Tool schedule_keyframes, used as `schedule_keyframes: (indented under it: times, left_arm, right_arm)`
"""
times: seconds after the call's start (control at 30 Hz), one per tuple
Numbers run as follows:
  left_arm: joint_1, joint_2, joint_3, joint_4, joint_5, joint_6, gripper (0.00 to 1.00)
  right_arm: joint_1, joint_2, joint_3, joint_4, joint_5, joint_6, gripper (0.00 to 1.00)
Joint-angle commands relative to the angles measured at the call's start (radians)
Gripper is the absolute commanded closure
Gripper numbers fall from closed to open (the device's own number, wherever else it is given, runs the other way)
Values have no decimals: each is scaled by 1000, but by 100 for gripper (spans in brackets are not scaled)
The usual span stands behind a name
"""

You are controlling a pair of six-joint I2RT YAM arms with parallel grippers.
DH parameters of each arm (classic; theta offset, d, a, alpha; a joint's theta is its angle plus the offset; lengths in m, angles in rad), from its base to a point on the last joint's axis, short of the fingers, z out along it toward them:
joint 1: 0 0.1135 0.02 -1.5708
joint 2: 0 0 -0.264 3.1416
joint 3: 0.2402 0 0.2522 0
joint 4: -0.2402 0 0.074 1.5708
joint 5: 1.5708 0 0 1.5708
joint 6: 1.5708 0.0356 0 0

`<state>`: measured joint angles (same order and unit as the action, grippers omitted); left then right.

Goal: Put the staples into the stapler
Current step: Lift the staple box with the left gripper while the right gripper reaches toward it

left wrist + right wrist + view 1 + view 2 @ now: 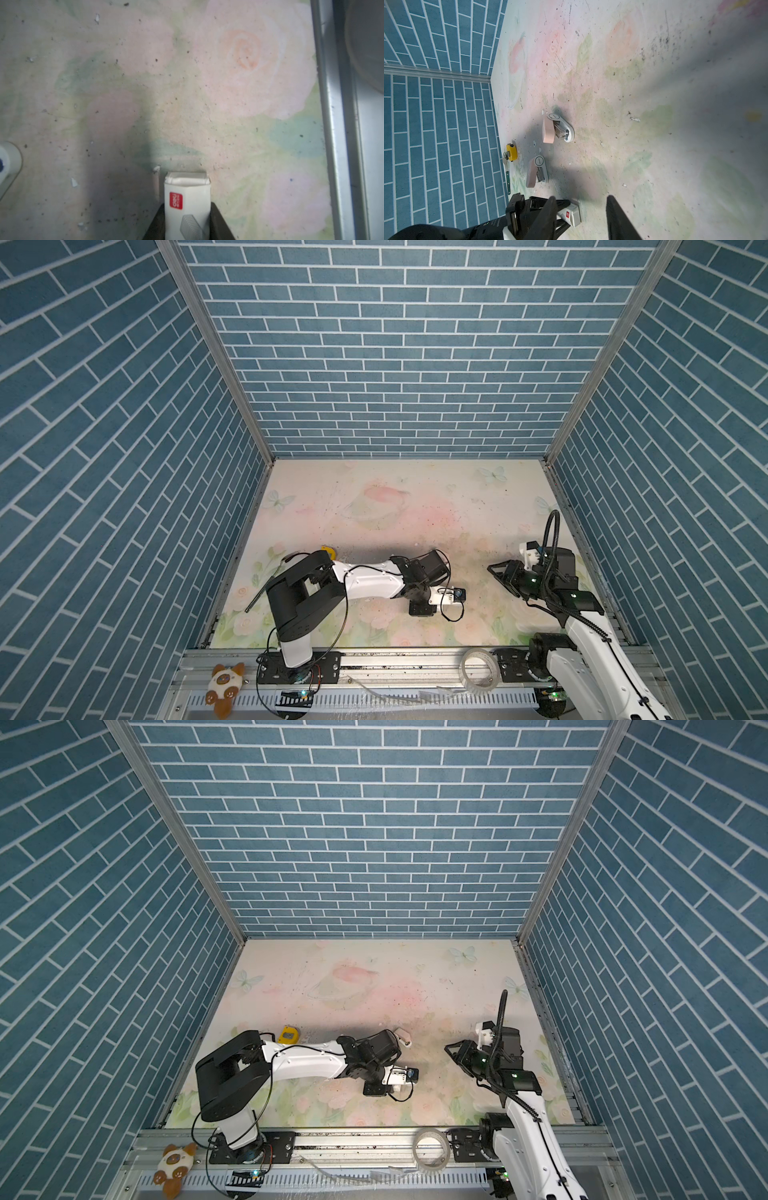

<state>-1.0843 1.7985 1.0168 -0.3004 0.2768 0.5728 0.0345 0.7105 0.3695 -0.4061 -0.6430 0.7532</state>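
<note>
Left hand [187, 205] clamps staple carton [193, 187], right hand [581, 198] apart; stapler [402, 1036] at one o'clock; left arm [307, 1065] hides second stapler [536, 171], though seen from right wrist

Blue brick-pattern walls [407, 344] ring a pastel floral bench [415, 510].
The carton [194, 199] is white with a red label and grey print; both staplers [550, 131] [532, 172] pink and white; the tape measure [511, 152] yellow.

You see a yellow tape measure [511, 152] just beside a fork [508, 180]. A plush toy [226, 682] and tape roll [480, 684] lie off the bench [415, 497].
</note>
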Motion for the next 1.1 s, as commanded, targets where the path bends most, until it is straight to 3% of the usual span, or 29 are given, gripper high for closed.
schedule_keyframes:
  times: [0.0,0.27,0.43,0.57,1.07]
  left_arm:
    - [-3,46,28,11,-13,-22,66]
    - [6,-24,-29,44,8,-34,53]
    - [26,-65,-85,105,40,-66,51]
    - [43,-100,-137,178,67,-92,50]
    - [48,-95,-219,315,93,-114,54]
  right_arm:
    - [-1,25,-1,-22,7,-48,59]
    - [-1,62,-6,-36,-127,-95,60]
    - [1,76,-54,27,-278,-54,64]
    - [7,123,-85,66,-335,-45,66]
    - [154,346,-112,323,-329,37,67]
